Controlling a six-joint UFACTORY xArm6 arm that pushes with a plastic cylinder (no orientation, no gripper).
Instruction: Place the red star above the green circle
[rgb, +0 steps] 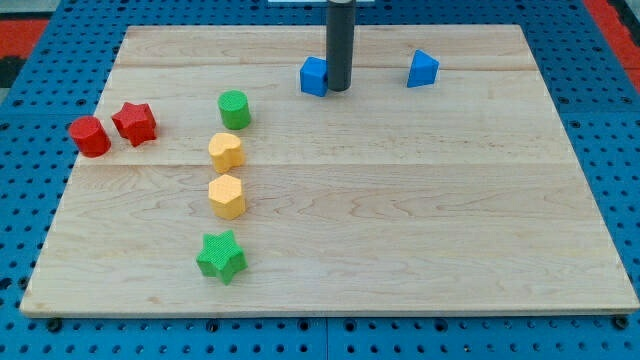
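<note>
Table (420, 230) of pale wood lay over a blue pegboard. Nearest, toward the left, sat the green star (221, 256). Beyond it stood the yellow hexagon (227, 196), then the yellow heart-like block (226, 151) just behind, then the green circle (234, 109), the four forming a rough column. At the left edge the red cylinder (90, 136) stood just beside the red star (134, 123), which lay well left of the green circle and slightly nearer. Farther back, my tip (339, 89) rested touching the right side of the blue cube (314, 76). The blue triangular block (422, 69) sat apart to the right. The tool was a plain rod, holding nothing.
</note>
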